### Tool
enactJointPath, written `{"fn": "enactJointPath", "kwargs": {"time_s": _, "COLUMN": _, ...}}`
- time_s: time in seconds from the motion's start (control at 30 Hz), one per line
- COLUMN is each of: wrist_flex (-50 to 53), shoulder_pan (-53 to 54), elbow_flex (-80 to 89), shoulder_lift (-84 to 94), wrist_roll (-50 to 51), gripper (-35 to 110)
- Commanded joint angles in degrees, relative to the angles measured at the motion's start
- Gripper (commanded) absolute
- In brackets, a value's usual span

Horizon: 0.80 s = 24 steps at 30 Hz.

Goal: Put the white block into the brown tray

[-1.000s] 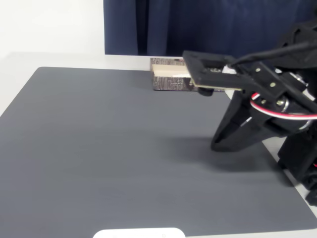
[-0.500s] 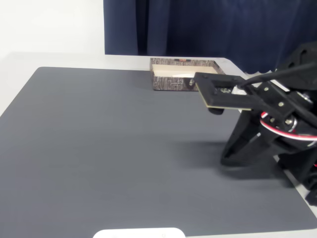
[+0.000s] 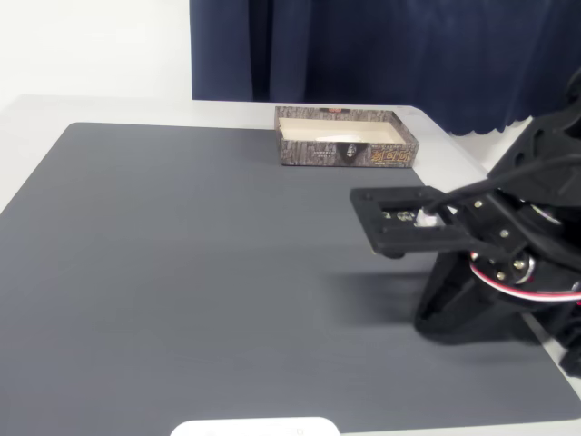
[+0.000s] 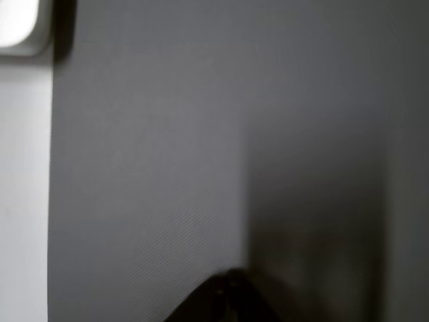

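Observation:
The brown tray [image 3: 346, 155] stands at the far edge of the grey mat, with mottled dark walls and a pale cream inside. I cannot make out the white block against that cream inside, and it lies nowhere on the mat. My black gripper [image 3: 425, 321] hangs low over the mat at the right, well in front of the tray, pointing down and to the left. In the wrist view its dark tips [image 4: 225, 299] meet in a point at the bottom edge, shut with nothing between them.
A grey mat [image 3: 200, 263] covers most of the table. A wide flat white object with rounded edges [image 3: 256, 427] lies at the near edge; the wrist view has it in the top left corner [image 4: 17, 23]. A dark blue curtain [image 3: 381, 50] hangs behind.
The arm has drawn back from over the tray, moving toward the near right and sinking lower over the mat. The tray now stands fully uncovered.

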Motion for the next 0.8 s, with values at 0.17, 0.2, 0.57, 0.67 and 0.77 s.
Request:
{"fn": "enactJointPath", "kwargs": {"time_s": 0.17, "wrist_flex": 5.71, "shoulder_pan": -0.53, "elbow_flex": -0.18, "shoulder_lift": -0.09, "wrist_roll": 1.58, "gripper": 0}}
{"fn": "enactJointPath", "kwargs": {"time_s": 0.2, "wrist_flex": 5.71, "shoulder_pan": -0.53, "elbow_flex": -0.18, "shoulder_lift": -0.09, "wrist_roll": 1.58, "gripper": 0}}
{"fn": "enactJointPath", "kwargs": {"time_s": 0.57, "wrist_flex": 6.68, "shoulder_pan": -0.53, "elbow_flex": -0.18, "shoulder_lift": -0.09, "wrist_roll": 6.33, "gripper": 1}}
{"fn": "enactJointPath", "kwargs": {"time_s": 0.67, "wrist_flex": 6.68, "shoulder_pan": -0.53, "elbow_flex": -0.18, "shoulder_lift": -0.09, "wrist_roll": 6.33, "gripper": 1}}
{"fn": "enactJointPath", "kwargs": {"time_s": 0.77, "wrist_flex": 6.68, "shoulder_pan": -0.53, "elbow_flex": -0.18, "shoulder_lift": -0.09, "wrist_roll": 6.33, "gripper": 1}}
